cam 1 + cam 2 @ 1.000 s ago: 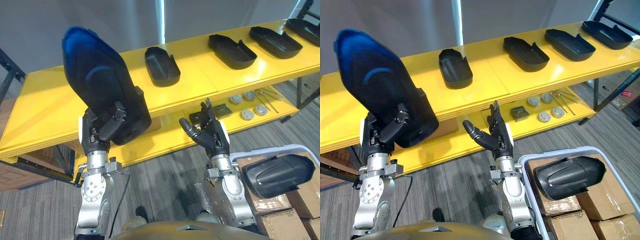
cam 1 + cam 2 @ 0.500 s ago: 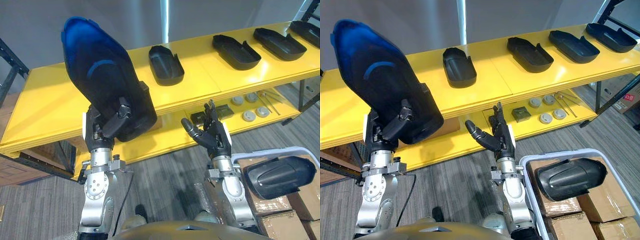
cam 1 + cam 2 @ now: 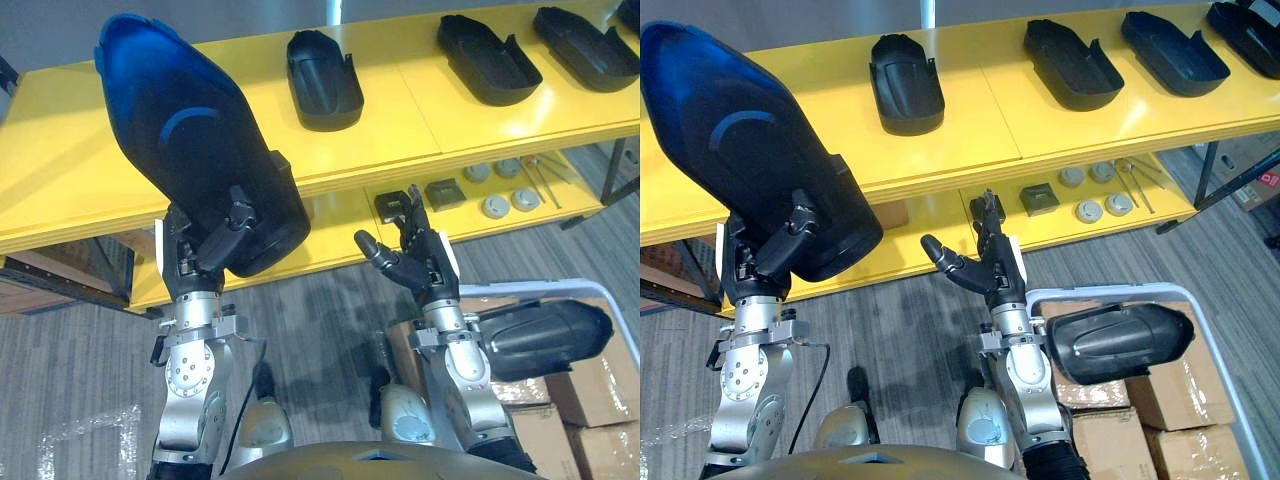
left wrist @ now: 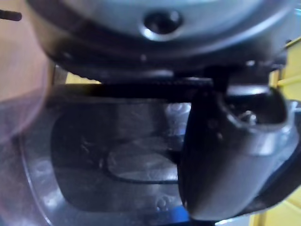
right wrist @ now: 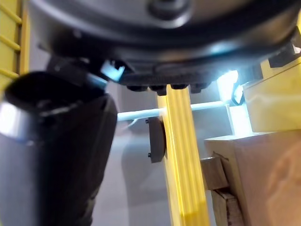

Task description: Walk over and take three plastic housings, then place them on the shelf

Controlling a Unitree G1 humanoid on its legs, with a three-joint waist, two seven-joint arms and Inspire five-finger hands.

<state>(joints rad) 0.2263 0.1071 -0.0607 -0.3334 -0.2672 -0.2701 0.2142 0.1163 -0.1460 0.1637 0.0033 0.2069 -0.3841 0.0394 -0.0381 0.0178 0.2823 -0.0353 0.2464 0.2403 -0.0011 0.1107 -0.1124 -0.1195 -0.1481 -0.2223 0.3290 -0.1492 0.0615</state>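
My left hand (image 3: 205, 245) is shut on a large black plastic housing (image 3: 190, 150) with a blue sheen, held upright and tilted in front of the left part of the yellow shelf (image 3: 400, 110). In the left wrist view the thumb (image 4: 225, 155) presses on the housing's dark inner face (image 4: 117, 160). My right hand (image 3: 415, 262) is open and holds nothing, raised before the lower shelf. Four black housings lie on the shelf top (image 3: 322, 65) (image 3: 490, 58) (image 3: 590, 45). Another housing (image 3: 545, 338) rests on boxes in a cart at lower right.
The cart has a white rail (image 3: 1180, 300) and holds cardboard boxes (image 3: 1180, 400). The lower yellow shelf (image 3: 470, 215) carries round grey parts (image 3: 497, 206), a dark block (image 3: 443, 192) and metal rods. Grey carpet lies between me and the shelf.
The whole picture has shifted: the shelf now sits higher and closer, so the camera moved. My left hand still holds the housing up; the right hand stays open.
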